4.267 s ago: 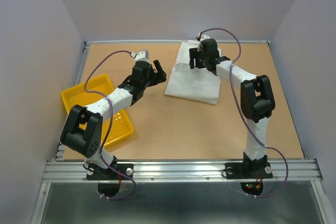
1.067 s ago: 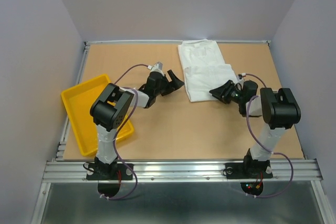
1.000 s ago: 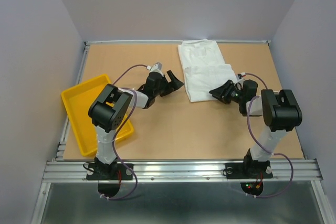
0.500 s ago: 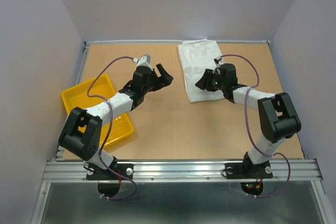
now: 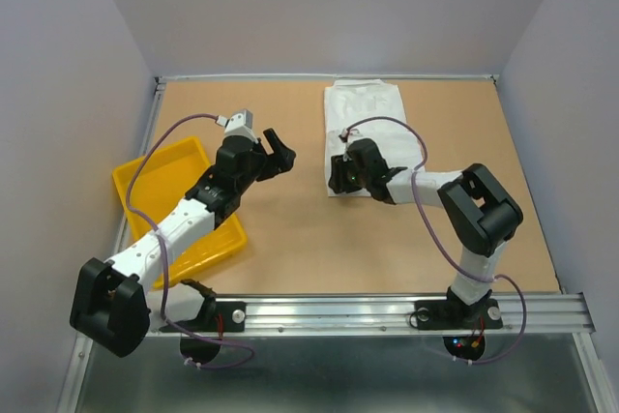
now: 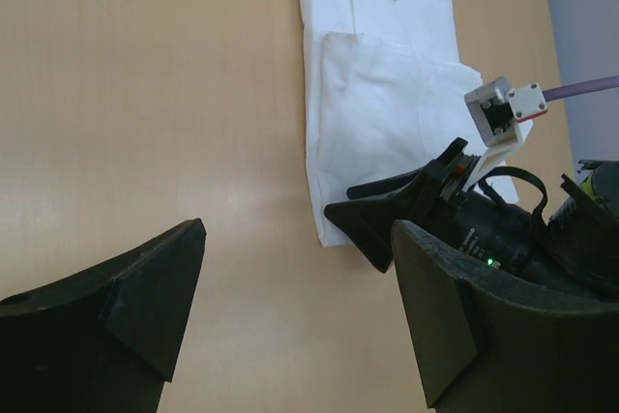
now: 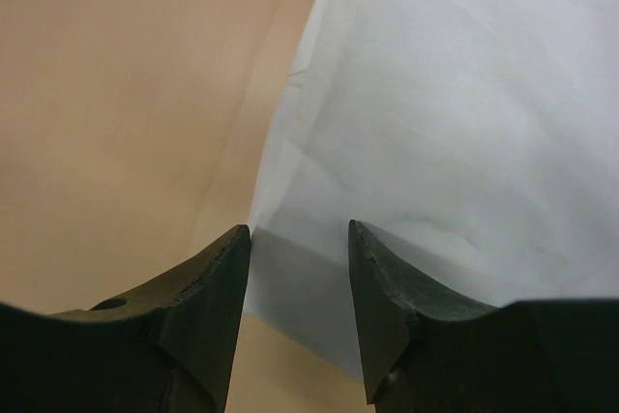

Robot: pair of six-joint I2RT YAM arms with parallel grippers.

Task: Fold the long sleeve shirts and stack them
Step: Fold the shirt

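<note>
Nearest the arm bases, a yellow plastic tray (image 5: 169, 166) sits at the left edge of the bench (image 5: 290, 239), with the left arm stretched over it. Past the tray, the left gripper (image 5: 276, 152) (image 6: 298, 239) hangs above bare bench, its 2 fingers (image 6: 145, 287) spread wide with nothing between them. It is well apart from the shirt.

To its right, the right gripper (image 5: 337, 173) (image 7: 300, 229) is low at the near left corner of the white long sleeve shirt (image 5: 363, 108) (image 6: 372, 94) (image 7: 464, 94). Its fingers (image 7: 208, 287) are parted by a narrow gap, with the shirt's edge in that gap and not pinched.

The shirt lies flat, folded into 1 long strip from the bench's middle to its far edge. A doubled layer covers its near half.
</note>
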